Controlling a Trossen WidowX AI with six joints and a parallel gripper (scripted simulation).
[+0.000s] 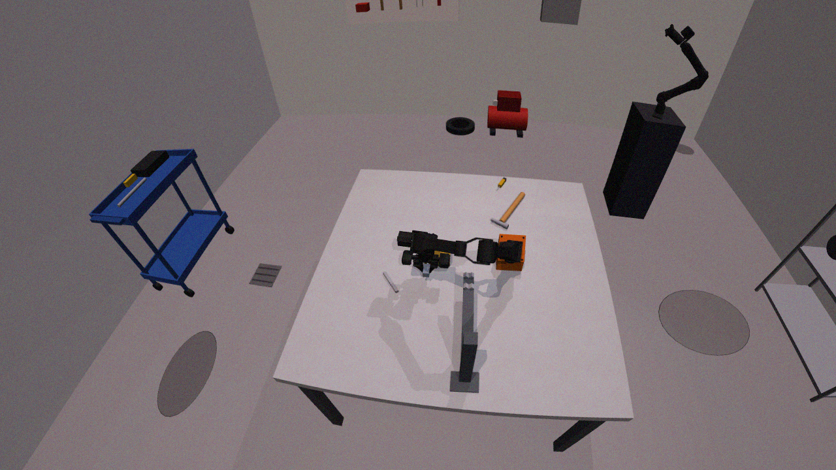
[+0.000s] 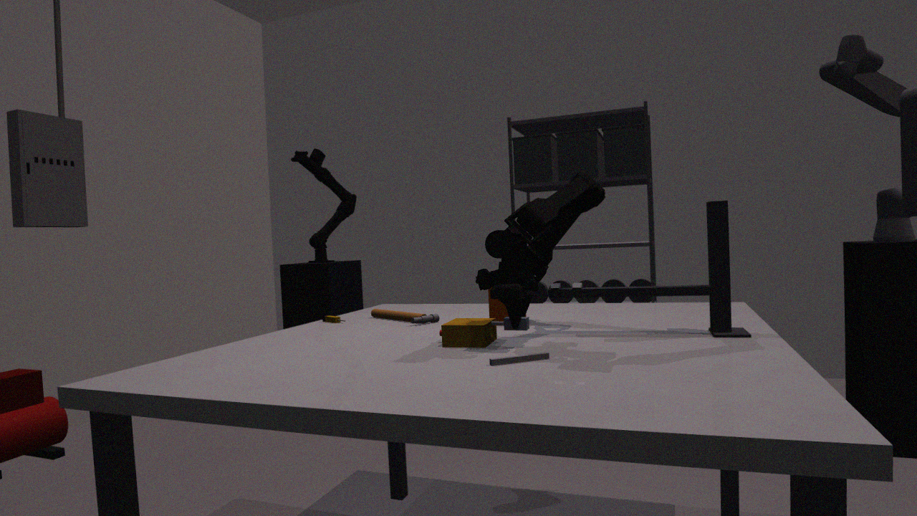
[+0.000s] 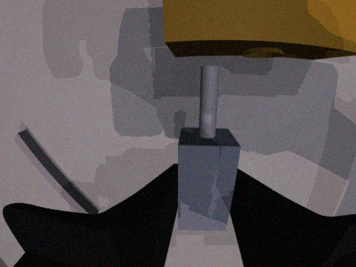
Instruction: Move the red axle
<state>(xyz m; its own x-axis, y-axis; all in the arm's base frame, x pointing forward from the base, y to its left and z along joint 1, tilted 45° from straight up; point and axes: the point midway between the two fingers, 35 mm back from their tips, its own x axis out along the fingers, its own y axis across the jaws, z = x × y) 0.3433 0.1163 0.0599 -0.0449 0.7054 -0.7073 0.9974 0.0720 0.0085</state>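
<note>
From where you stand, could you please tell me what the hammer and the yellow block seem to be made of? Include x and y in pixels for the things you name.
Hammer (image 1: 513,208) (image 2: 402,315): probably a wooden handle, evenly tan, with a smooth metal head, grey with a slight sheen. Yellow block (image 2: 468,332) (image 3: 259,22): painted metal or plastic; its flat, even colour leaves it open.

Pincer (image 1: 426,269) (image 2: 516,325) (image 3: 203,171) closed on blue-grey block, fingers angled downward.

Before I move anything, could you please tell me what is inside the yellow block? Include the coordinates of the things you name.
The red axle's end shows at one side of the yellow block (image 2: 468,333) (image 3: 259,22); the rest is covered, so its length inside cannot be seen.
</note>
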